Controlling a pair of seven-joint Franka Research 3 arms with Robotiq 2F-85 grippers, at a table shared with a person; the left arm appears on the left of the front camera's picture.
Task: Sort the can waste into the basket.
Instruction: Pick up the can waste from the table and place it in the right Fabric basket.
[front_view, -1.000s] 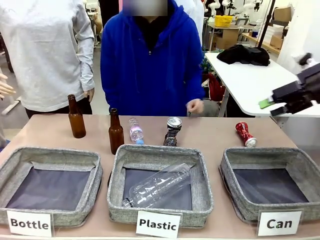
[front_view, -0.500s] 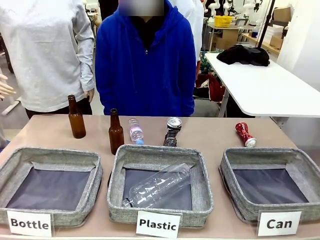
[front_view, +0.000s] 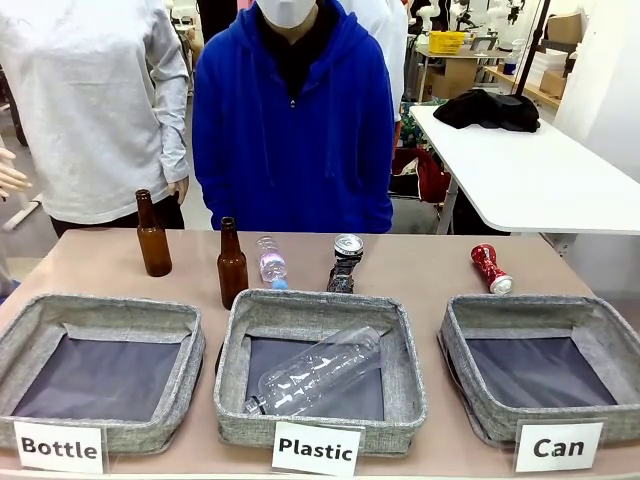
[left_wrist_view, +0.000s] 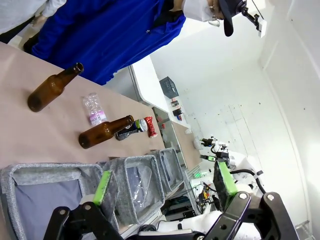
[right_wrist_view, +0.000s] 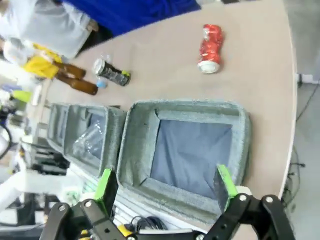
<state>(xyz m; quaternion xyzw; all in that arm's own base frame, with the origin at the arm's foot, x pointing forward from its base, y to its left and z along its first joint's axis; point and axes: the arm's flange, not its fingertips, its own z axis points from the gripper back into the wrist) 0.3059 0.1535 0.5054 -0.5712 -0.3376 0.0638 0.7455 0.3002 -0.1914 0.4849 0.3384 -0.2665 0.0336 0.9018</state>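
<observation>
The red can (front_view: 490, 268), pinched at its middle, lies on the table behind the grey basket (front_view: 530, 304) carded "Can". A black can (front_view: 345, 262) stands behind the middle basket. In the right wrist view my right gripper (right_wrist_view: 164, 183) hangs open high above that basket (right_wrist_view: 192, 106), whose dark bottom is bare; the red can (right_wrist_view: 210, 41) and black can (right_wrist_view: 112, 73) lie beyond it. My left gripper (left_wrist_view: 163, 182) is open too, well off to the side, looking along the table past the black can (left_wrist_view: 131, 129) and red can (left_wrist_view: 149, 126).
Two brown bottles (front_view: 153, 234) (front_view: 231, 263) stand and a small clear bottle (front_view: 271, 262) lies at the back. The "Plastic" basket (front_view: 320, 302) holds a clear bottle (front_view: 316, 370); the "Bottle" basket (front_view: 100, 306) is at left. A person in blue (front_view: 295, 120) stands across.
My right gripper, at the front view's right edge a second ago, has left that picture. The person's hand near the black can has drawn back. The cans have not moved.
</observation>
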